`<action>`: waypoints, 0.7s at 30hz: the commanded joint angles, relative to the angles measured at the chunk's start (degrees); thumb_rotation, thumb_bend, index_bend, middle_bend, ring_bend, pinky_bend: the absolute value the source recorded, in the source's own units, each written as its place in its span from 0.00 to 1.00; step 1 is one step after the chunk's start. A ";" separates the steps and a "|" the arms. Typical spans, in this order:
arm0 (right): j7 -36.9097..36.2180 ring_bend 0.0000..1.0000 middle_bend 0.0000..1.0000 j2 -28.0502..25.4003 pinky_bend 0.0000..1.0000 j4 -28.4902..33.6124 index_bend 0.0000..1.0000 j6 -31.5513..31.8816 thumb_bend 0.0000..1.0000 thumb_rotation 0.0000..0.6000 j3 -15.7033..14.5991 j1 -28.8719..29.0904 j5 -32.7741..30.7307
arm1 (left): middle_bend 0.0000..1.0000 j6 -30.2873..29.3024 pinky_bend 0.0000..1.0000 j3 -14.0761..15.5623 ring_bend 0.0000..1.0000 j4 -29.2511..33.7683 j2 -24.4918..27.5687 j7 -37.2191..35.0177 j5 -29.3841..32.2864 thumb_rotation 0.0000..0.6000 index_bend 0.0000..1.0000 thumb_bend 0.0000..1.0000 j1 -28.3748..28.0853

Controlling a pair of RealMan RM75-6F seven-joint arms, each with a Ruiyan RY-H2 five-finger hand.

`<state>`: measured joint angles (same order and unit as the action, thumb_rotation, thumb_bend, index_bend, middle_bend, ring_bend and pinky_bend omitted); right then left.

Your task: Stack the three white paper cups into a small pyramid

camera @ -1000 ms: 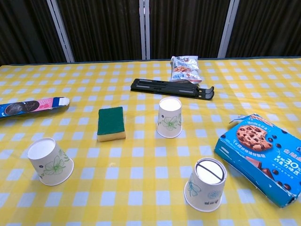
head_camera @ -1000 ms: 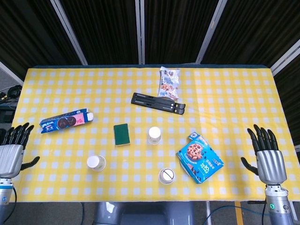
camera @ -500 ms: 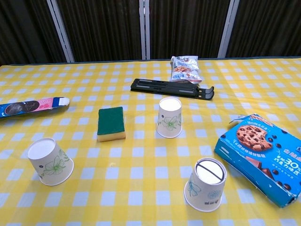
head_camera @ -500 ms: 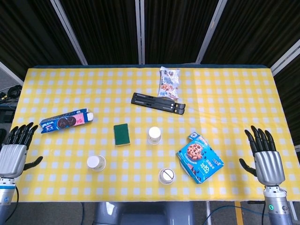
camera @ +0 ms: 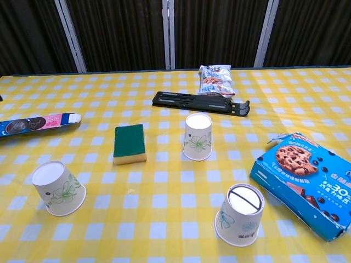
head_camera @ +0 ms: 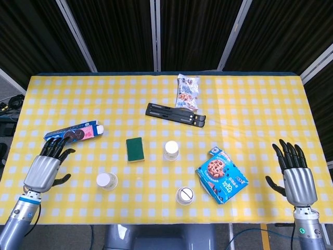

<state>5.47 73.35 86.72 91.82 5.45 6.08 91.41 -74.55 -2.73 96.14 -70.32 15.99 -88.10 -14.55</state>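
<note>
The left paper cup [head_camera: 106, 180] stands upside down, just right of the spread, empty left hand [head_camera: 46, 166].

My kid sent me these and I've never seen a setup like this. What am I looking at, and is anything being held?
It's a two-armed robot at a table with a yellow checked cloth. One picture looks down from its head, the other forward from its chest. The left robot hand and right robot hand are metal, fingers spread, holding nothing. Three upside-down paper cups stand apart. Also there: a green sponge, a cookie box, a snack bag, a black stand and a long biscuit box.
</note>
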 commanded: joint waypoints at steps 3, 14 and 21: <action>-0.62 0.00 0.00 -0.25 0.00 0.11 0.00 0.24 0.10 1.00 0.15 -0.10 -0.07 | 0.00 5.06 0.00 0.49 0.00 3.70 0.02 3.75 0.59 1.00 0.26 0.19 -2.89; -1.46 0.00 0.00 -0.80 0.00 0.37 0.00 0.40 0.10 1.00 0.26 -0.28 -0.27 | 0.00 11.75 0.00 1.30 0.00 7.24 -1.21 11.65 3.26 1.00 0.34 0.18 -6.58; -1.78 0.00 0.00 -0.97 0.00 0.40 0.00 0.27 0.10 1.00 0.29 -0.27 -0.36 | 0.00 14.68 0.00 1.50 0.00 7.09 -3.58 14.82 6.41 1.00 0.32 0.19 -8.25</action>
<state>3.70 72.38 87.11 92.10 5.74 5.81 91.04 -60.29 -1.26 103.32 -73.38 30.27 -82.22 -22.45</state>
